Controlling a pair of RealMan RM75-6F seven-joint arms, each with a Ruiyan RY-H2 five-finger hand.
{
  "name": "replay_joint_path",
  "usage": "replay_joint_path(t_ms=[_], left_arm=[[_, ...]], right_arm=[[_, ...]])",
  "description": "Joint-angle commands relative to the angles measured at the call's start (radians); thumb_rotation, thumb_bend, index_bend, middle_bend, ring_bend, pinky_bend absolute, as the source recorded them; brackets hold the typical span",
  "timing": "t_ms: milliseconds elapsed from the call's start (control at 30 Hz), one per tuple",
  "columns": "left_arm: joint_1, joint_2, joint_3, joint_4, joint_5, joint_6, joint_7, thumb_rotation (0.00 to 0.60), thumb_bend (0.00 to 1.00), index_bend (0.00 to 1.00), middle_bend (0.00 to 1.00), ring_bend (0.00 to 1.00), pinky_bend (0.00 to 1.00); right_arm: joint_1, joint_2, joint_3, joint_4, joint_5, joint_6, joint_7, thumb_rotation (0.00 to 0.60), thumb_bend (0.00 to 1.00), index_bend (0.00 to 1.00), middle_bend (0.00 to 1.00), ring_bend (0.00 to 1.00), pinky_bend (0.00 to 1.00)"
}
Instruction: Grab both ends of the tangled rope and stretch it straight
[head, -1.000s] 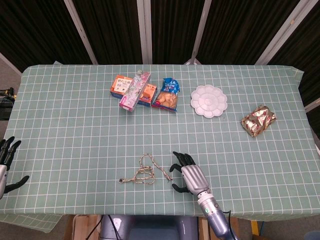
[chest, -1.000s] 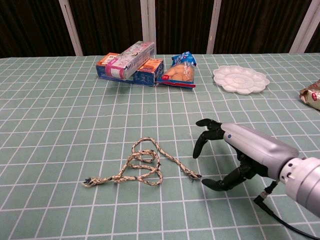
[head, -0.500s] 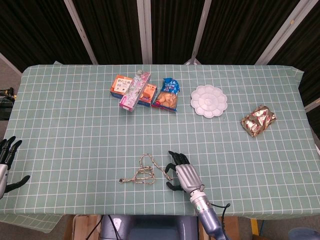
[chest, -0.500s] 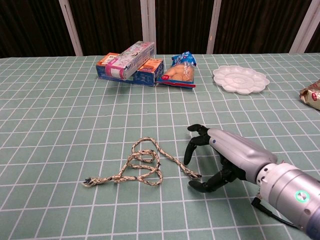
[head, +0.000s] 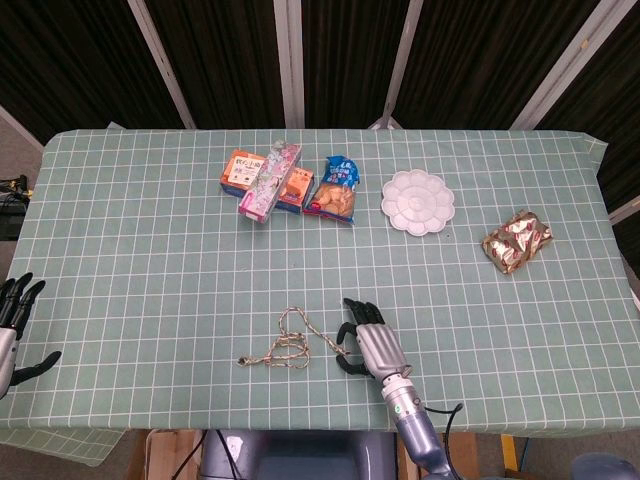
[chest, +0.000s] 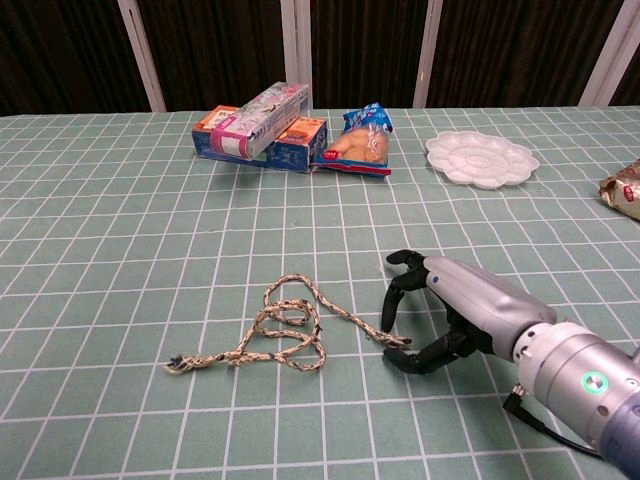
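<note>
The tangled rope (head: 285, 343) (chest: 276, 331) lies in loops on the green checked tablecloth near the front edge. Its left end (chest: 178, 365) points left, and its right end (chest: 396, 342) trails toward my right hand. My right hand (head: 368, 346) (chest: 452, 308) rests low over the cloth just right of the rope. Its fingers (chest: 392, 303) and thumb are curved around the right end with a gap between them, and I see no grip on the rope. My left hand (head: 14, 331) hangs off the table's left edge, fingers spread, holding nothing, and is missing from the chest view.
At the back stand a pink box (head: 269, 181) and orange boxes (head: 242, 168), with a blue snack bag (head: 335, 189) beside them. A white palette plate (head: 418, 202) and a gold foil packet (head: 517, 241) lie to the right. The table's front edge runs just below the rope.
My right hand slid left toward the rope's right end, then settled with fingers and thumb curling closer around it. The rope's end shifted slightly. My left hand stayed put.
</note>
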Motion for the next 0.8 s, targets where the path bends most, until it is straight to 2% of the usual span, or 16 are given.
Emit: replay_joint_path(t_ms=[33,333,500,800], left_arm=[[0.000,0.000,0.000,-0.001,0.001,0.000,0.002,0.600,0.03,0.03,0.00,0.00,0.00],[0.000,0.000,0.000,-0.003,0.000,0.001,0.003,0.600,0.03,0.03,0.00,0.00,0.00],[-0.001,0.000,0.001,-0.002,0.000,0.000,0.002,0.600,0.03,0.03,0.00,0.00,0.00],[-0.002,-0.001,0.001,-0.005,0.001,-0.001,0.009,0.600,0.03,0.03,0.00,0.00,0.00]], right_arm=[[0.001,0.000,-0.001,-0.002,0.003,0.001,0.002,0.600,0.35,0.52,0.09,0.00,0.00],[0.003,-0.004,-0.001,-0.005,0.006,0.010,0.011,0.600,0.35,0.53,0.09,0.00,0.00],[0.005,-0.006,-0.002,0.000,0.016,0.011,0.005,0.600,0.41,0.55,0.10,0.00,0.00],[0.007,-0.002,-0.005,-0.001,0.032,0.012,0.000,0.600,0.45,0.60,0.11,0.00,0.00]])
